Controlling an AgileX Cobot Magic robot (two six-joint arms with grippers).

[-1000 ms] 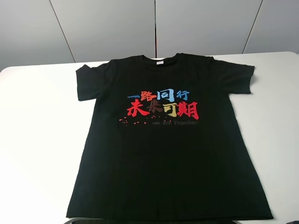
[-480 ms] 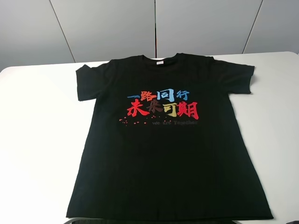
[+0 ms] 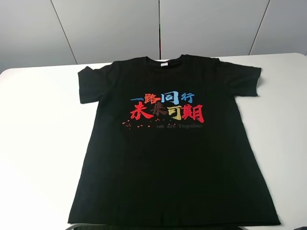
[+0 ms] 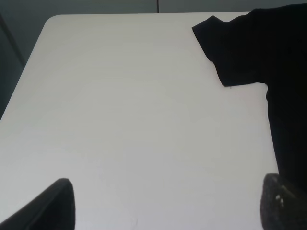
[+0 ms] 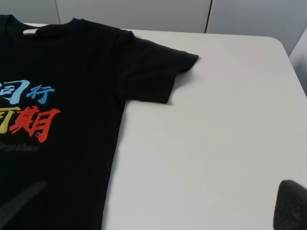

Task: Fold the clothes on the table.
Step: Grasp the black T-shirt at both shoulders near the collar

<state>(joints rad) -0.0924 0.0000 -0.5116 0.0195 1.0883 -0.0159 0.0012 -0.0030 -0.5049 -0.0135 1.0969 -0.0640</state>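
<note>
One black T-shirt flat, print up, on white table, left tool and right tool both released

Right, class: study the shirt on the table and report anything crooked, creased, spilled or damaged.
Nothing stands out. The shirt lies flat and print-up on the table, with both sleeves spread out and the body roughly straight. No spill or tear shows.
</note>
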